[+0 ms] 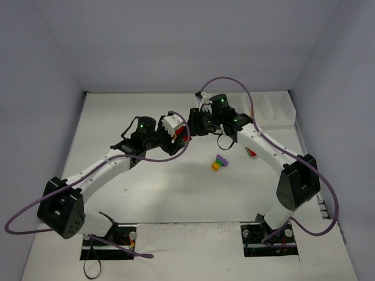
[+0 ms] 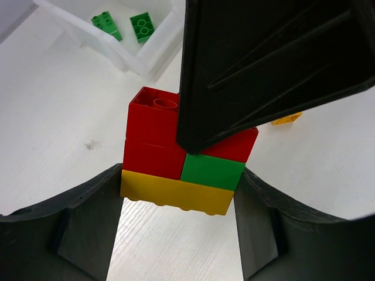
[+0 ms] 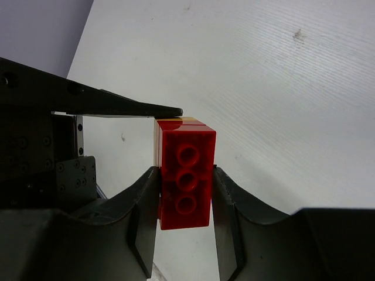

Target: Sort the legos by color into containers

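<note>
A clump of legos, two red bricks [image 2: 153, 132] over a green [image 2: 212, 171] and a yellow one [image 2: 174, 193], hangs above the table between both grippers [image 1: 186, 138]. My left gripper [image 2: 180, 178] is shut on the clump's yellow end, also seen from above [image 1: 177, 140]. My right gripper [image 3: 184, 175] is shut on the red brick [image 3: 186, 175] at the other end, also seen from above [image 1: 194, 129]. Its black finger [image 2: 263, 70] covers the clump's top right. The white container tray [image 2: 153, 55] holds two green bricks [image 2: 142, 26] in one compartment.
A purple, green and yellow clump [image 1: 220, 162] and a red and green piece [image 1: 251, 153] lie on the table right of centre. The tray [image 1: 274, 111] stands at the back right. An orange-yellow brick [image 2: 287, 119] lies past the held clump.
</note>
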